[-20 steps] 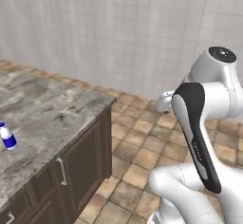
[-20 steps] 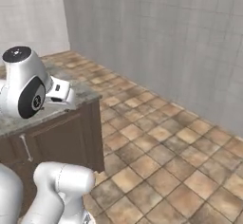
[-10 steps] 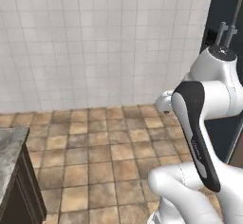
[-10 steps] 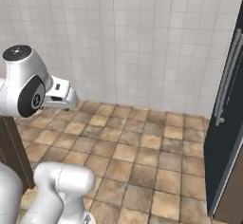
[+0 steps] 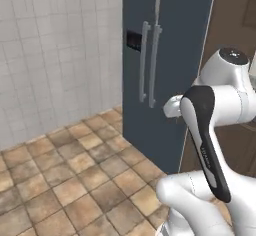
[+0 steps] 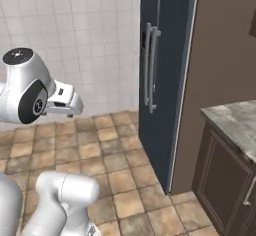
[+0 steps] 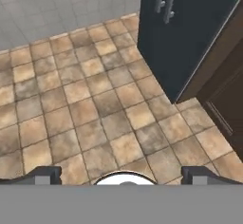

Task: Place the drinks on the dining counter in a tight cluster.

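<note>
In the hand view the gripper (image 7: 121,173) sits at 6 o'clock, its two dark fingertips (image 7: 45,174) spread wide apart with nothing between them; below them lies only brown tiled floor (image 7: 90,123). So the hand is empty and carries no drink.

Beyond the arm, in the left base view, the floor runs toward 10 o'clock to a white tiled wall (image 5: 55,55), and a dark blue-grey refrigerator (image 5: 165,65) with two vertical handles (image 5: 150,62) stands at about 1 o'clock. In the right base view the same refrigerator stands at 12 o'clock, a brown tall panel (image 6: 220,50) beside it, and at 4 o'clock the corner of a marbled stone counter (image 6: 237,122) over dark cabinet doors (image 6: 222,180) comes in from the edge. Whether this is the dining counter I cannot tell from so small a piece.

None of the three bottles can be placed from these pictures, nor any cluster. My judgement: the task is at a travelling stage, with no sign here of any drink grouped. What is left appears to be reaching the counter, then gathering the bottles close together.
</note>
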Available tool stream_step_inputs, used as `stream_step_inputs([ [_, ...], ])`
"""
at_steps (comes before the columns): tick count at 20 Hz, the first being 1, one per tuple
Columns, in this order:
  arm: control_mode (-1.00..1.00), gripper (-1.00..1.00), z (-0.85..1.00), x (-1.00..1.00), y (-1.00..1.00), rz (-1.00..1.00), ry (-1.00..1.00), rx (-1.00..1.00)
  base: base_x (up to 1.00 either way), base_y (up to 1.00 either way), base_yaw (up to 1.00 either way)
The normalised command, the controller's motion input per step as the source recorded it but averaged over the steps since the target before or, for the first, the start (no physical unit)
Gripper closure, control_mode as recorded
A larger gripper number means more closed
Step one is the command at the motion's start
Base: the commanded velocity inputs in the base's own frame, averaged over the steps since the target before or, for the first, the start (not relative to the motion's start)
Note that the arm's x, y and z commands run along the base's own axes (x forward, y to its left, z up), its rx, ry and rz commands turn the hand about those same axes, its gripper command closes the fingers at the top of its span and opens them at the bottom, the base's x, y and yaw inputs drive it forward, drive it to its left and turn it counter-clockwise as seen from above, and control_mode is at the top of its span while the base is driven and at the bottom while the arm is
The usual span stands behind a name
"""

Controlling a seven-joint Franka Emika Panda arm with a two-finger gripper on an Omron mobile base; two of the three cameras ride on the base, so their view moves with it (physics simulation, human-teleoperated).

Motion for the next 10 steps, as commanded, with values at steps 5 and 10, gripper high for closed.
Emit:
stream_step_inputs([
  [5, 1.00, -1.00, 0.00, 0.00, 0.00, 0.00, 0.00, 0.00, 0.08, 0.37, -0.81],
  [10, 1.00, -1.00, 0.00, 0.00, 0.00, 0.00, 0.00, 0.00, 0.07, 0.30, -0.79],
])
